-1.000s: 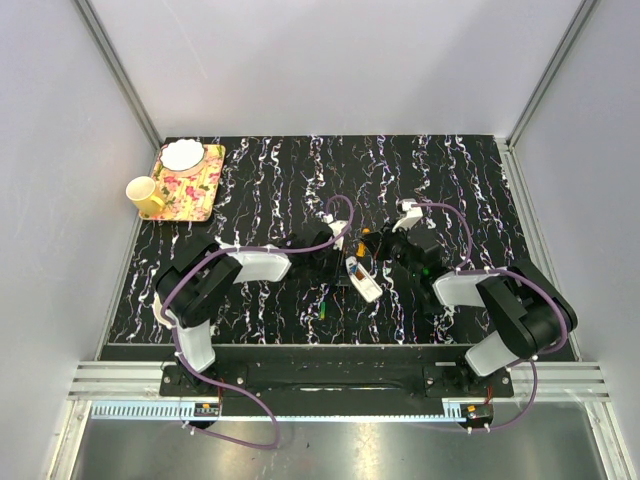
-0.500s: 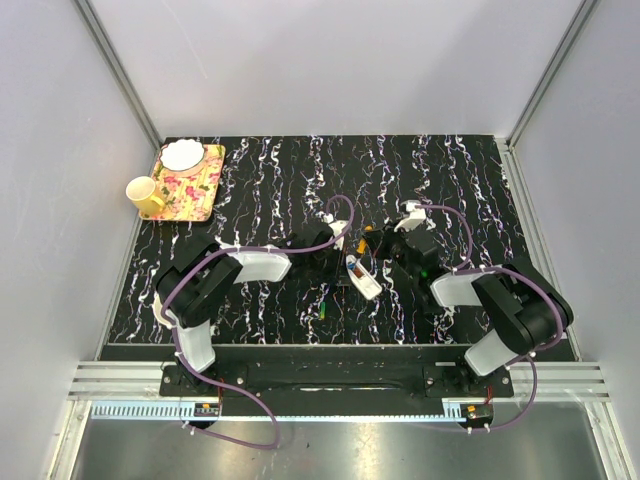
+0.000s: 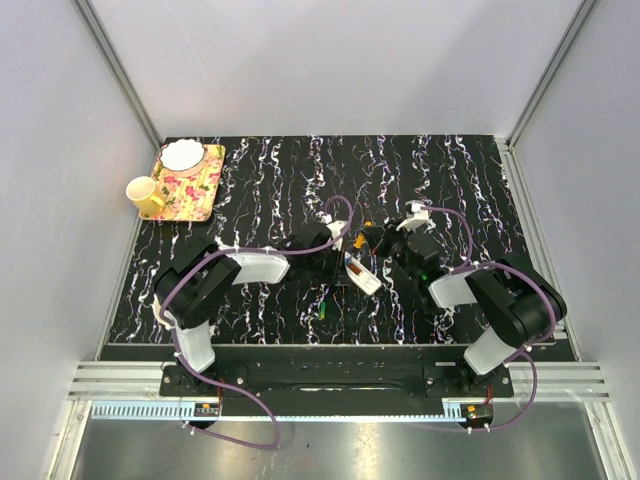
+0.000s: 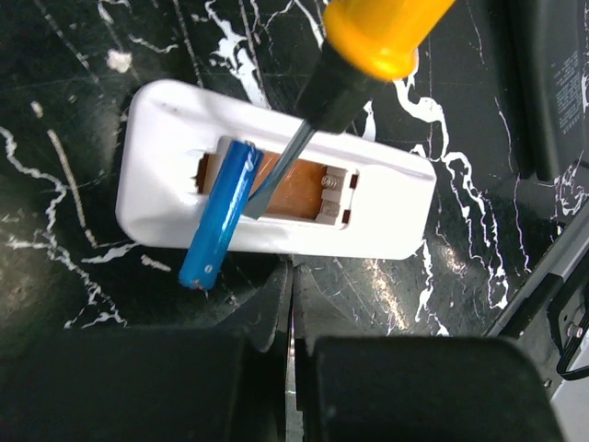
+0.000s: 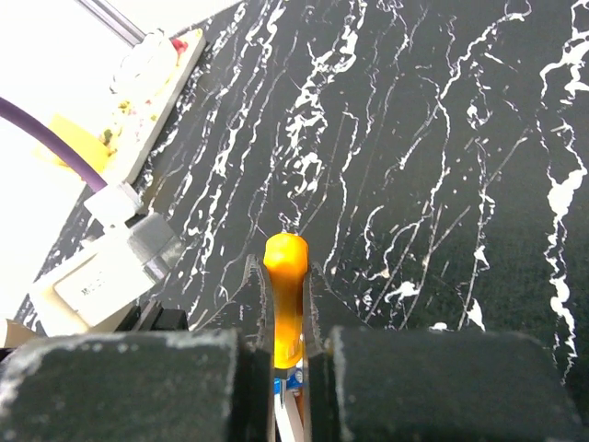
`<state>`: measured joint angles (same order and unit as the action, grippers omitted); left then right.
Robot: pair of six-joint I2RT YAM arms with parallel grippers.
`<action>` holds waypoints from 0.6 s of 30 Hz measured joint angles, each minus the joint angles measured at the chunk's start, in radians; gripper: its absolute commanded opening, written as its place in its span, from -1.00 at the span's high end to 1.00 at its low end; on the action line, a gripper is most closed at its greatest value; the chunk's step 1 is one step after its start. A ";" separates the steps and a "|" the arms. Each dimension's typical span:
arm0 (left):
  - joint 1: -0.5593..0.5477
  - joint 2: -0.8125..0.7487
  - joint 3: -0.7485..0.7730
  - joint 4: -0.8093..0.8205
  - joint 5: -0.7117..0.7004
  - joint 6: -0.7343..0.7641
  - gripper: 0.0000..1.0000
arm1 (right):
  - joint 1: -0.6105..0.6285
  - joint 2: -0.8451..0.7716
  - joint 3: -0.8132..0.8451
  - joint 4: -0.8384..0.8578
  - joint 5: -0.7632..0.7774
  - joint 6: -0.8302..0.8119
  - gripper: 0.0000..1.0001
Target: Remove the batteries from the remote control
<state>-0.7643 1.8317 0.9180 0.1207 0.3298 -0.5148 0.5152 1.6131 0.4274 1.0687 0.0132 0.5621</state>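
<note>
Change since a second ago: in the top view the right arm's elbow has drawn in toward the middle, and the remote control [image 4: 368, 198] lies slightly farther from the near edge; tray, mug and bowl have not moved.
Remote control: white, smooth plastic, a rounded oblong lying back-up on the table [image 3: 270, 170], between the 2 grippers; its rectangular bay is open and shows a copper-brown floor and a spring contact at one end.
Blue battery [image 4: 218, 215]: 1 slim glossy cylinder, tilted across the bay's end, one end inside the bay and the other overhanging the remote's long edge.
Loose battery [image 3: 323, 309]: 1 tiny, mostly green cylinder on the table, nearer the arm bases than the remote and apart from it.
Screwdriver [image 4: 377, 37]: rounded orange handle, black collar, flat steel blade; the tip is in the bay, touching the blue battery's side.
Right gripper [image 5: 286, 295]: clamped on the orange handle.
Left gripper [image 4: 292, 276]: fingers pressed together with nothing between them, tips just beside the remote's long edge.
Table: black, white marble-like veins.
Far left corner: floral tray [image 3: 195, 185], white bowl [image 3: 182, 155], yellow mug [image 3: 145, 194].
</note>
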 measured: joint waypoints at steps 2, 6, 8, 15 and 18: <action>0.003 -0.015 -0.022 0.013 -0.004 0.002 0.72 | 0.000 0.000 0.000 0.021 -0.004 0.006 1.00; 0.020 -0.072 -0.072 0.017 -0.008 0.007 0.42 | 0.001 0.002 0.000 0.038 -0.006 0.012 1.00; 0.028 -0.108 -0.088 0.016 -0.013 0.013 0.25 | 0.002 0.013 0.002 0.046 -0.006 0.012 1.00; 0.051 -0.225 -0.096 0.028 -0.028 0.024 0.15 | 0.005 0.060 0.027 0.063 -0.006 0.015 1.00; 0.057 -0.229 -0.100 0.033 -0.033 0.025 0.14 | 0.007 0.060 0.033 0.059 -0.006 0.012 1.00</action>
<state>-0.7074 1.6028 0.8181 0.1535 0.2966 -0.4896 0.5220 1.6733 0.4606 1.1275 0.0071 0.5739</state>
